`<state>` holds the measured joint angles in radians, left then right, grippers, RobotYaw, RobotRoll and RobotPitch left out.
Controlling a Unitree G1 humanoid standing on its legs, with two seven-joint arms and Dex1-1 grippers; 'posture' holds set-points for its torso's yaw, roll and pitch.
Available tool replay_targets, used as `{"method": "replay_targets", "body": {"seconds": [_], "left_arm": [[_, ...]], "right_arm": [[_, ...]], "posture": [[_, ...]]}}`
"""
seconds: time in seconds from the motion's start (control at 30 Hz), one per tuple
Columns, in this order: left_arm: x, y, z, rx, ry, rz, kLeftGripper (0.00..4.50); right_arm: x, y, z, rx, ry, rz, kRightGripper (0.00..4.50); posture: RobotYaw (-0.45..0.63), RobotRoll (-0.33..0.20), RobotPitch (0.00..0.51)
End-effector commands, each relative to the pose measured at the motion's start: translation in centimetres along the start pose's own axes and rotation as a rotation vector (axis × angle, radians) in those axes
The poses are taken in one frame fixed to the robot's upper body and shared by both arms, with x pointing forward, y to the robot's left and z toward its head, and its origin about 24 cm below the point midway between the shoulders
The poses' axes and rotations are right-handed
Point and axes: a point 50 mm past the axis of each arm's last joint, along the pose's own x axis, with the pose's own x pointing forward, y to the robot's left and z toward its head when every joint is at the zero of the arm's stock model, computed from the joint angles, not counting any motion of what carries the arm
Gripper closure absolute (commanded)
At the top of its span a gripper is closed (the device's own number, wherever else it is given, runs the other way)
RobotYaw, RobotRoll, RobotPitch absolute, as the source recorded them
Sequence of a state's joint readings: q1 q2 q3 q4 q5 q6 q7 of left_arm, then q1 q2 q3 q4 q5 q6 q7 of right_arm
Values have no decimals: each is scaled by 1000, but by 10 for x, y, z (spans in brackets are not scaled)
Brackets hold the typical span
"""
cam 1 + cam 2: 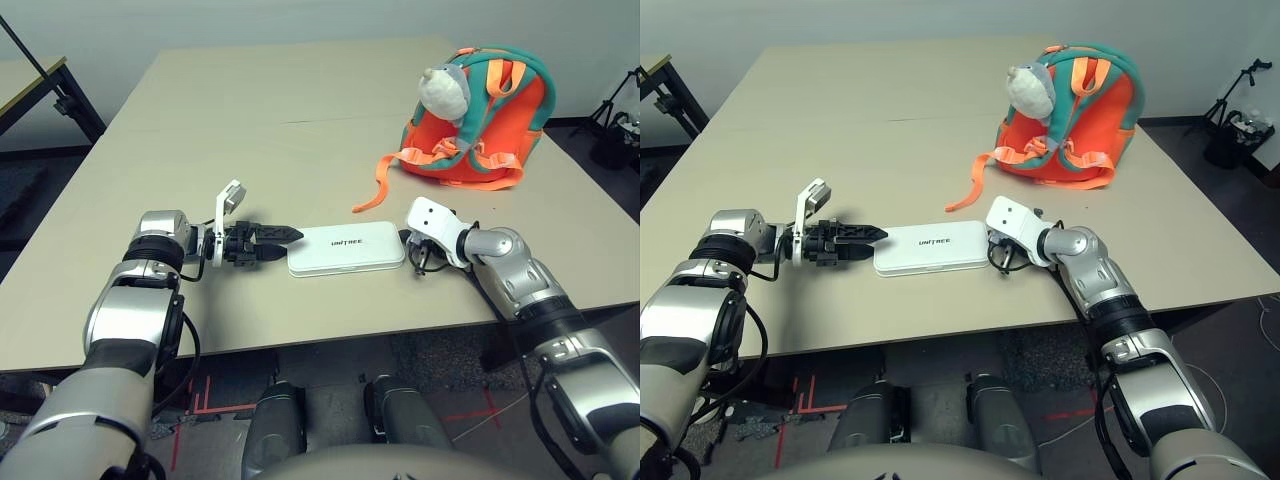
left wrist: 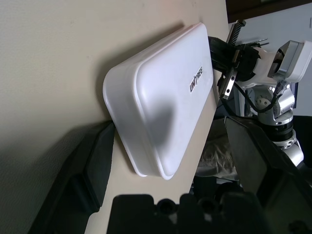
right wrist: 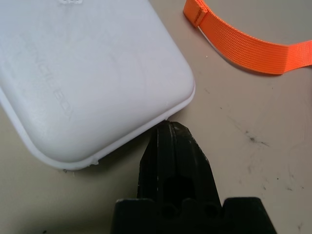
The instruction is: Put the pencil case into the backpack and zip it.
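Head views: flat white hard-shell pencil case [image 1: 346, 248] lies on the beige table [image 1: 250, 120] between both grippers; the orange, teal-trimmed backpack [image 1: 480, 125] stands well apart at the far right. Left wrist view: the left gripper [image 2: 170, 161] has its black fingers [image 2: 92, 165] spread around the case's end. Right wrist view: the right gripper [image 3: 171, 146] is pinched closed, its tip touching the case's rim, near an orange strap [image 3: 243, 41].

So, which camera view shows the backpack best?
The left eye view: the whole backpack stands on the table, straps and plush toy visible. The right eye view matches it. The right wrist view shows one orange strap only; the left wrist none.
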<state>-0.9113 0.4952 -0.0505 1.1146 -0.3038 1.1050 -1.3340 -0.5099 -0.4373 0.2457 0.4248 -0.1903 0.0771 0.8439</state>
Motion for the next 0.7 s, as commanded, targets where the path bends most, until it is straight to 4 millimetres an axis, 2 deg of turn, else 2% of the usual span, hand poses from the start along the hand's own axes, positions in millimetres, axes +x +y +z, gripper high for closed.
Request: {"method": "replay_targets", "body": {"seconds": [0.03,0.57,0.67,0.7], "left_arm": [[7,4,-5,-7,30,20,0],[8,4,-8,15,38,-15,0],[7,4,-7,21,22,-13,621],[7,4,-6,27,19,-10,982]], "right_arm": [[18,20,19,-39,-43,131,4453],[14,18,27,-67,5,196,4453],[14,17,27,-67,6,194,4500],[14,17,26,-67,9,193,4500]], "posture": [[-163,0,39],[-153,0,34],[-151,0,34],[-151,0,33]]}}
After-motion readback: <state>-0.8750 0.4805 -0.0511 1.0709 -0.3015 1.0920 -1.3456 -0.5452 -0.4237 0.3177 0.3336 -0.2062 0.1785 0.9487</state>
